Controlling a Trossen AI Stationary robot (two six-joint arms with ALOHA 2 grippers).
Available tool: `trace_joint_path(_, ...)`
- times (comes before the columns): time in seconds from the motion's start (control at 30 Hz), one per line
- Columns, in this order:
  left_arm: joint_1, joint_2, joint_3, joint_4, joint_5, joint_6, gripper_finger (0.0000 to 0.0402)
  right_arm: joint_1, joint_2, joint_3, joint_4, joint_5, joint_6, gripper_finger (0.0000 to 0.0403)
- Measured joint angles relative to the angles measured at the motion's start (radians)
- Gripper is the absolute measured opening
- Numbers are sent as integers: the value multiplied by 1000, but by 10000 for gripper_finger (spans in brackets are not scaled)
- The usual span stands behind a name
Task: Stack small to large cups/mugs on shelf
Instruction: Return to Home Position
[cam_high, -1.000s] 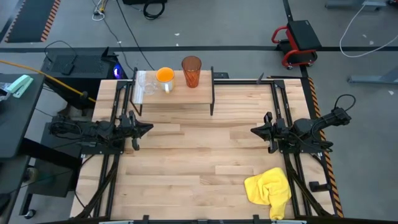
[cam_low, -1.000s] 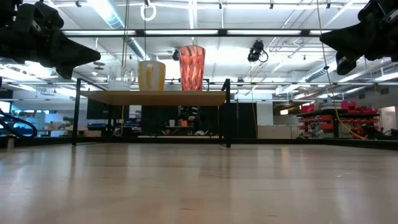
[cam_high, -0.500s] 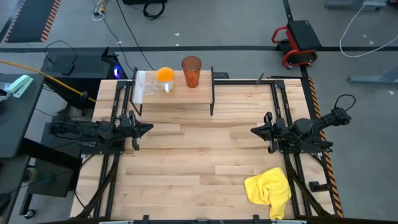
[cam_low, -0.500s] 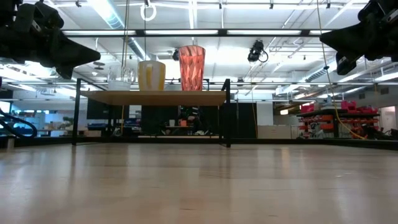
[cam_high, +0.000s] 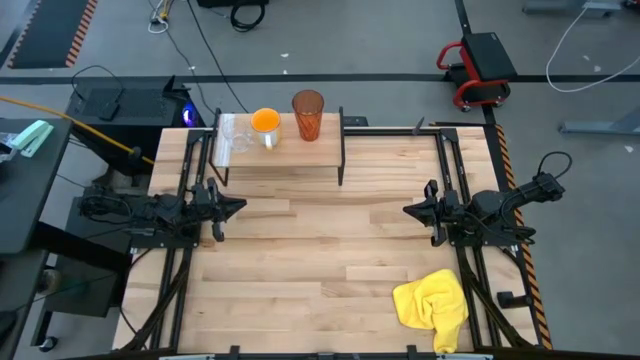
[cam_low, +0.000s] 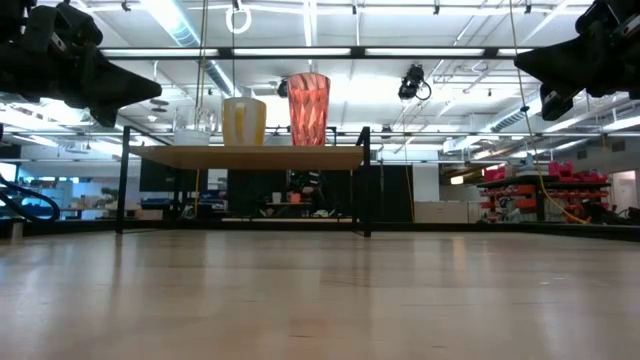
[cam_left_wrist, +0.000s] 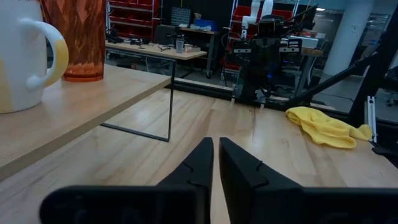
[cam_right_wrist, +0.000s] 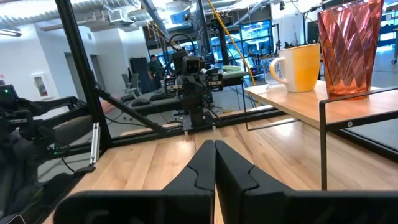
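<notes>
The shelf (cam_high: 280, 152) stands at the table's far edge, left of centre, on thin black legs. Three vessels stand on it in a row: a small clear glass (cam_high: 236, 140) at the left, an orange mug (cam_high: 265, 123) with a pale handle in the middle, and a tall ribbed orange-red tumbler (cam_high: 308, 115) at the right. My left gripper (cam_high: 240, 207) hovers level at the table's left side, shut but for a thin slit, with nothing between its fingers. My right gripper (cam_high: 407, 211) hovers level at the right side, shut and empty. Both are well short of the shelf.
A crumpled yellow cloth (cam_high: 433, 303) lies near the table's front right corner. Black frame rails run along the left (cam_high: 185, 250) and right (cam_high: 470, 260) sides of the table. Bare wood lies between the two grippers and in front of the shelf.
</notes>
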Motion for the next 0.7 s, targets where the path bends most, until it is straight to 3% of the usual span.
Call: trace_joint_path(0.7, 0, 0, 0, 0, 0, 0, 38, 0, 0, 0, 0, 0, 0, 9)
